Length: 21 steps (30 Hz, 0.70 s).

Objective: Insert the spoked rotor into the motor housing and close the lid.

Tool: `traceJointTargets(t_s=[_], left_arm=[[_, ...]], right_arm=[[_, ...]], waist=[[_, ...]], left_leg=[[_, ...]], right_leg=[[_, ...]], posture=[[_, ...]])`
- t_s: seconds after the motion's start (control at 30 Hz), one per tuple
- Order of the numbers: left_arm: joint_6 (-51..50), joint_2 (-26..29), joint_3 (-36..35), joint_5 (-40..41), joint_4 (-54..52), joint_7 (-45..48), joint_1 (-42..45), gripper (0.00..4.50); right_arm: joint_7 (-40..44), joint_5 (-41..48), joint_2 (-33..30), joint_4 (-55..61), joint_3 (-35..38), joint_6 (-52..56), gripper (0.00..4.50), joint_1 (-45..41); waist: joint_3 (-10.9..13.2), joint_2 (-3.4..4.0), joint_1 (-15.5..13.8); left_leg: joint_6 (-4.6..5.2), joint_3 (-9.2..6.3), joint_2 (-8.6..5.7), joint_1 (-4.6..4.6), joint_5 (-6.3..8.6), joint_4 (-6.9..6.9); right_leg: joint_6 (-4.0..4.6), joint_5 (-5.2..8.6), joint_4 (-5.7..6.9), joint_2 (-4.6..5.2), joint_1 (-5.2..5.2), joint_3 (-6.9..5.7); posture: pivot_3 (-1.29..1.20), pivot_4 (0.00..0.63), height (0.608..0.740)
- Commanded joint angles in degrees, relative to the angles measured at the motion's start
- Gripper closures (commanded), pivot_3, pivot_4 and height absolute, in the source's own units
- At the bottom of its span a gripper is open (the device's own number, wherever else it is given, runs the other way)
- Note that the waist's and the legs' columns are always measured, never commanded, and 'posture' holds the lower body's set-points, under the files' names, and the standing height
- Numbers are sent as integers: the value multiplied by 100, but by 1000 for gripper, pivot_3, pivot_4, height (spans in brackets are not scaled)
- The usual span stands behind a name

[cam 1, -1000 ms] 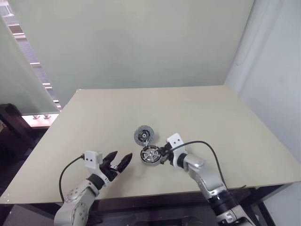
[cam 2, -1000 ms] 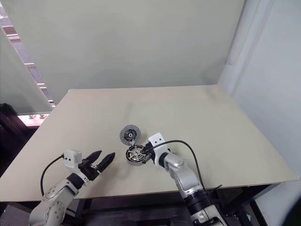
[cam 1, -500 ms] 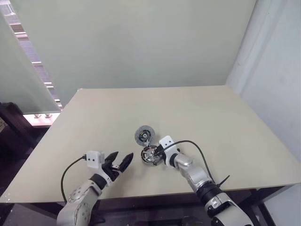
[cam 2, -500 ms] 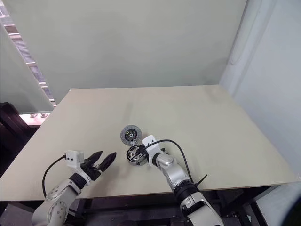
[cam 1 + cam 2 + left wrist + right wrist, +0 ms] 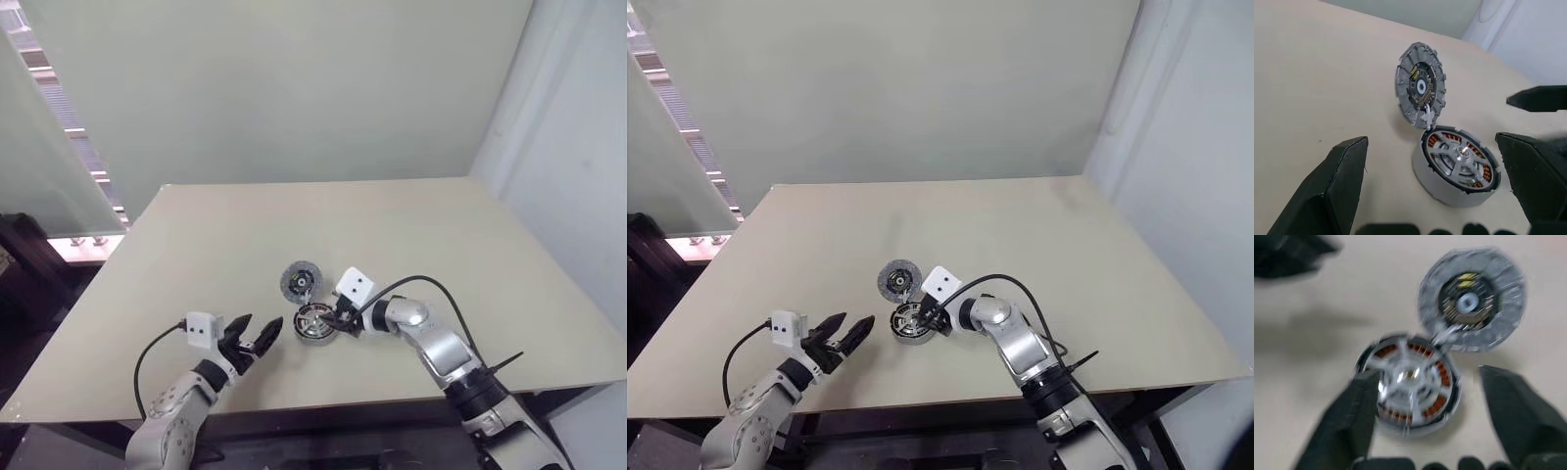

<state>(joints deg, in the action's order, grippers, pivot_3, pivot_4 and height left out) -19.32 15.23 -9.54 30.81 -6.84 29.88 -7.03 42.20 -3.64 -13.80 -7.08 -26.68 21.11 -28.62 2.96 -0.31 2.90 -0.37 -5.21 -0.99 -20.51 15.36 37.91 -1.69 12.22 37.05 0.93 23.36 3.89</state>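
Note:
The motor housing (image 5: 313,324) lies on the table, a round grey shell with copper windings. The silvery spoked rotor (image 5: 1462,155) sits inside it, over the windings. The lid (image 5: 299,281), a notched grey disc, stands tilted up at the housing's far side, joined to it by thin white wires. My right gripper (image 5: 335,319) is open at the housing's right rim, its fingers straddling the housing in the right wrist view, with nothing held. My left gripper (image 5: 265,324) is open and empty a short way left of the housing.
The beige table (image 5: 441,235) stretches back to a pale wall. Its front edge runs close under both arms, and its left edge slants away beside a glass panel. A white wall stands to the right.
My right gripper, shut at the housing's rim before, has opened; its wrist has rolled and lifted slightly. The left gripper has stayed in place.

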Motion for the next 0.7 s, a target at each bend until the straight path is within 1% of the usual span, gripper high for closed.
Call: traceJointTargets(t_s=[0.03,0.13,0.2,0.23,0.37,0.4,0.5,0.7], left_arm=[[-25,-27,-1,18,-36,-1,111,0],[-345,-111,-84,198,-65,-161,122,634],[-523,-150,-141,263,-68,-298,140,1300],[-584,-166,-167,269,-63,-369,152,1715],[-859,-140,-296,-5,194,-980,270,3085],[-890,-151,-341,3,241,-1053,298,3481],[-1059,-205,-439,97,251,-1225,334,4487],[-1127,-230,-341,-31,217,-1277,303,4487]], right_arm=[[526,-365,-335,522,-448,-86,782,-315],[832,-625,-489,496,-841,-300,754,-479],[943,-799,-519,408,-1030,-446,754,-557],[966,-880,-524,361,-1097,-515,754,-586],[942,-1543,-548,-114,-1564,-984,754,-867],[941,-1639,-532,-206,-1625,-1035,754,-921],[983,-1864,-462,-398,-1729,-1076,754,-1055],[1141,-2297,-323,-826,-1920,-1071,754,-1271]], waist=[[0,-1,-2],[-1,-1,-3],[0,-2,-3],[0,-2,-3],[-1,-3,-4],[-1,-4,-4],[-1,-5,-7],[-2,-5,-6]], left_leg=[[0,0,0,0,0,1],[0,0,0,0,0,0],[0,-3,0,0,0,0],[0,-4,0,-1,0,0],[0,-7,0,1,0,2],[-1,-6,0,2,0,3],[-1,-8,0,1,0,4],[-2,-15,-5,-1,0,0]], right_leg=[[0,0,0,0,0,-1],[0,0,-1,0,0,-2],[-1,0,-1,0,-1,-4],[-1,0,-1,0,0,-4],[-1,0,-1,0,-2,-6],[-1,0,-1,0,-3,-6],[-1,0,-1,1,-2,-6],[-1,-1,-1,4,-2,-6]], posture=[[0,0,740],[0,0,740],[0,0,740],[0,0,740],[0,0,740],[0,0,740],[0,0,740],[0,0,740]])
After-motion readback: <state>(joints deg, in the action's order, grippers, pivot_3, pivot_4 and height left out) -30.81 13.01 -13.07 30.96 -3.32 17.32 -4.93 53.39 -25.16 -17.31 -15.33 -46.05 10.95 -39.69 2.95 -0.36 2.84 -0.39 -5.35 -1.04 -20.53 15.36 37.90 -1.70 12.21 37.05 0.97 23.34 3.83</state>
